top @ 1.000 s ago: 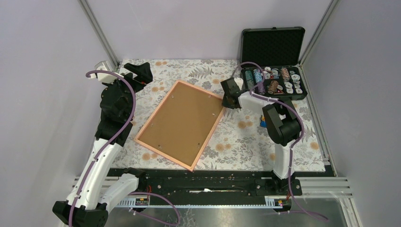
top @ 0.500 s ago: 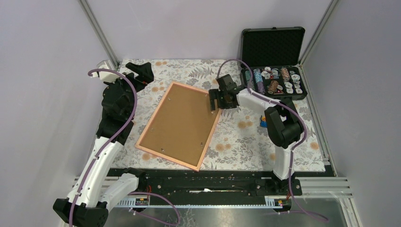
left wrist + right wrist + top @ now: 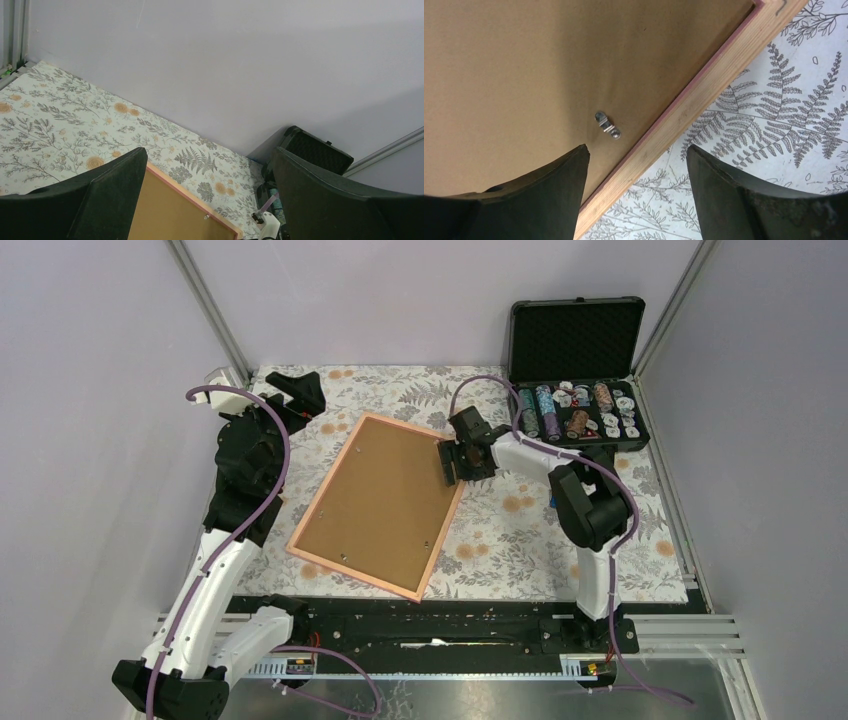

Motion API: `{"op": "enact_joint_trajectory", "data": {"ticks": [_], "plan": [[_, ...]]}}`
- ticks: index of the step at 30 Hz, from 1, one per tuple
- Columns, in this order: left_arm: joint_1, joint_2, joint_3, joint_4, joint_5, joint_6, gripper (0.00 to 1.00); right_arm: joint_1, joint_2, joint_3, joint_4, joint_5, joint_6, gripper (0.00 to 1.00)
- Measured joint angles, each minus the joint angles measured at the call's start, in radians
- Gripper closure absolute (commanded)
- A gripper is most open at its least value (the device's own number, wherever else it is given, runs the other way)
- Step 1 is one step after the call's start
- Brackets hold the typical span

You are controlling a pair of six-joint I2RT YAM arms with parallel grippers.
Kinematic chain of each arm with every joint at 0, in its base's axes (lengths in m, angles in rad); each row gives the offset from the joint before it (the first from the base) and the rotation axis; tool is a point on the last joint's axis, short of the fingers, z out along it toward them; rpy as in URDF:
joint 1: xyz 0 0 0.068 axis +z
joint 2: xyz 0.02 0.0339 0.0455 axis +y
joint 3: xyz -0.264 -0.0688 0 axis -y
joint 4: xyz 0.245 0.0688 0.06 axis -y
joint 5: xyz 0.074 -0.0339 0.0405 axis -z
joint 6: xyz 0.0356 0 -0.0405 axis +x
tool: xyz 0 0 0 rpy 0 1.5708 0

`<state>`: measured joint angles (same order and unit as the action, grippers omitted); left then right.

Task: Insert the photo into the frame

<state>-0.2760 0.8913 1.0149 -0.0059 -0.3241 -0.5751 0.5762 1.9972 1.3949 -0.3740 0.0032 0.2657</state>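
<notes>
Pink-edged frame (image 3: 685,114) lies back-up, right claw (image 3: 636,150) spread above its edge.

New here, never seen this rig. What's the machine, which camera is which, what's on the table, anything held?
Two robot arms stand side by side. The wide picture looks down from above and behind; the other two come from wrist cameras. On the floral cloth lies the frame, brown backing board up; an open black case stands far right. The right tool hangs open over the frame's edge near a metal clip; the left tool is open. Nothing is held. No photo in view.
</notes>
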Motion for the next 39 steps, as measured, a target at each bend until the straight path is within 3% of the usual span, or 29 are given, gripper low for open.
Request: {"op": "enact_joint_trajectory", "data": {"ticks": [10, 13, 20, 22, 25, 28, 31, 39], "plan": [[0.000, 0.000, 0.000, 0.000, -0.002, 0.002, 0.01, 0.015, 0.071, 0.072, -0.017, 0.070, 0.047, 0.36], [0.000, 0.000, 0.000, 0.000, -0.005, 0.002, 0.01, 0.016, 0.075, 0.079, -0.025, 0.088, 0.071, 0.49], [0.000, 0.000, 0.000, 0.000, -0.006, 0.002, 0.01, 0.016, 0.076, 0.095, -0.026, 0.127, 0.156, 0.93], [0.000, 0.000, 0.000, 0.000, -0.006, 0.002, 0.01, 0.015, 0.084, 0.101, -0.014, 0.138, 0.189, 1.00], [0.000, 0.000, 0.000, 0.000, -0.006, 0.002, 0.01, 0.016, 0.084, 0.103, -0.016, 0.145, 0.213, 0.98], [0.000, 0.000, 0.000, 0.000, -0.006, 0.003, 0.01, 0.015, 0.090, 0.114, -0.029, 0.143, 0.219, 0.73], [-0.001, -0.002, 0.000, -0.001, -0.007, 0.003, 0.01, 0.014, 0.098, 0.131, -0.041, 0.133, 0.210, 0.54], [-0.003, -0.008, 0.000, 0.000, -0.015, 0.006, 0.01, 0.014, 0.092, 0.139, -0.063, 0.113, 0.147, 0.25]]}}
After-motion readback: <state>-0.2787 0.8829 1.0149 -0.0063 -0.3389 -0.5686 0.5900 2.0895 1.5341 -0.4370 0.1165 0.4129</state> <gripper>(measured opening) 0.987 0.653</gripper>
